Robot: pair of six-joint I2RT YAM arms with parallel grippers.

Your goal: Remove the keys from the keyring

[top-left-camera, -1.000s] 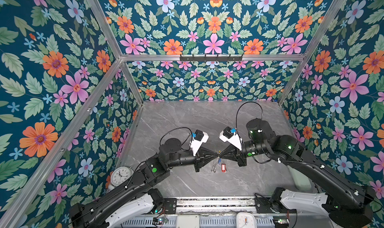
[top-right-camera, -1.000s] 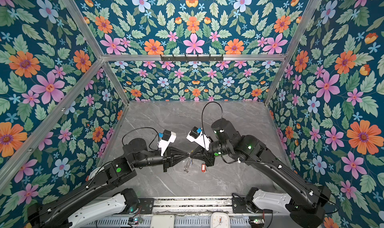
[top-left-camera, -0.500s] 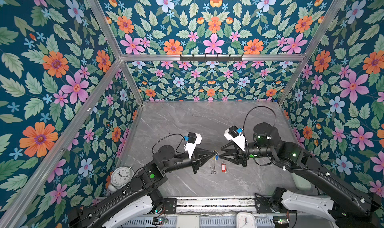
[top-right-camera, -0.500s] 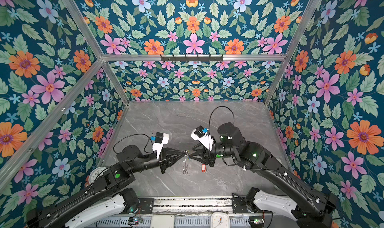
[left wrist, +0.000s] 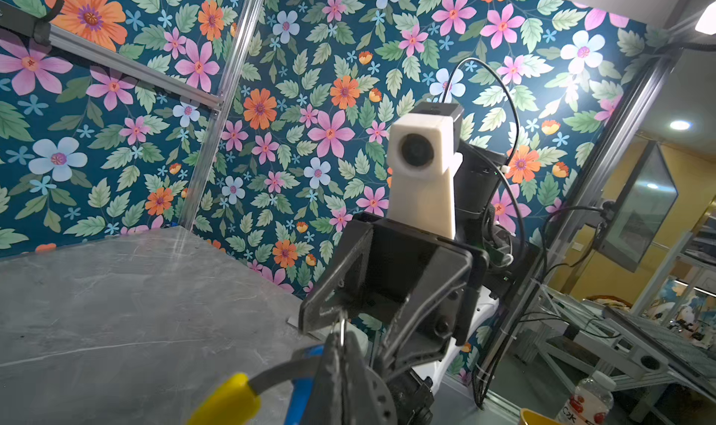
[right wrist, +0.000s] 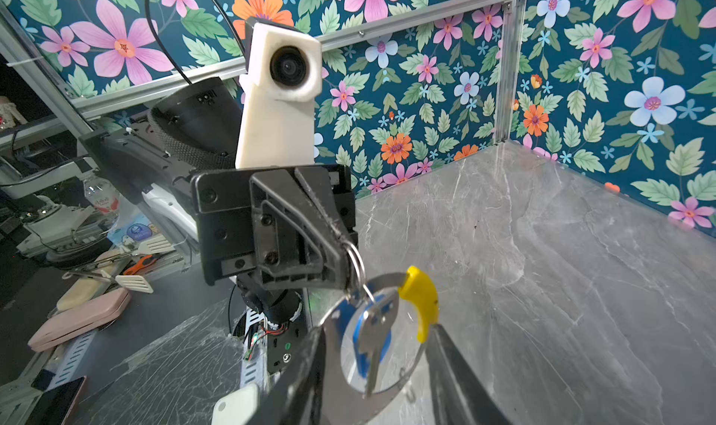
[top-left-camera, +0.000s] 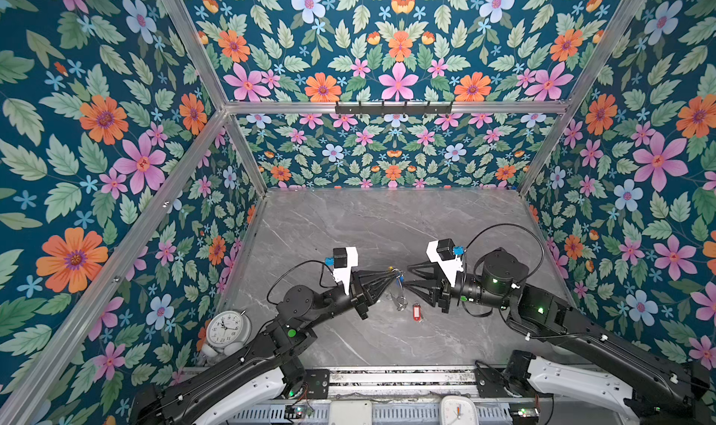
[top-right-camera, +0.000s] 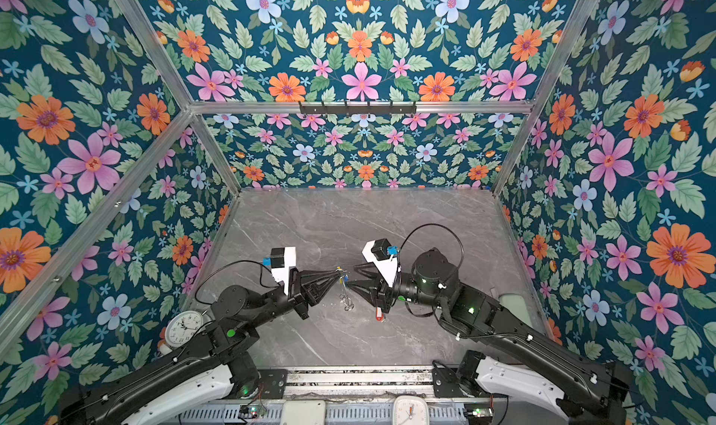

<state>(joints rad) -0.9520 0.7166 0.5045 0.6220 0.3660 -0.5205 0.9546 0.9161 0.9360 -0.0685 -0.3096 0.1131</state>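
far left in a top view the alarm clock (top-left-camera: 228, 328) sits by the wall, out of play. moving right, my left gripper (top-left-camera: 393, 274) is mid-frame, jaws pinched together on thin wire. from the right wrist cam it looks like the small split ring (right wrist: 357, 262) of the blue-tag key (right wrist: 374, 334), tho i can't rule out the keyring wire itself. the keyring (right wrist: 389, 278) hangs off that pinch, yellow sleeve (right wrist: 420, 299) up near the tips, blue-tag key dangling across the hoop, so that one's still threaded. can't tell if the hoop's low end touches the table (top-left-camera: 387, 225). next right, the right gripper (top-left-camera: 407, 277): a sec ago it was nose to nose w/ the left one, jaws together. now its jaws stand apart, holding nothing, and it has risen a little along with the left one. in the right wrist cam its fingers (right wrist: 306, 369) straddle the hoop's lower arc, apparently w/o contact. just below and right of its tips in the top view, the red-tag key (top-left-camera: 416, 311) lies on the table, same spot as before, already off. my read: right let go to re-grip, prob the hoop, to draw ring and blue key apart. one key done, one to go. risk is wire slipping from the left pinch.
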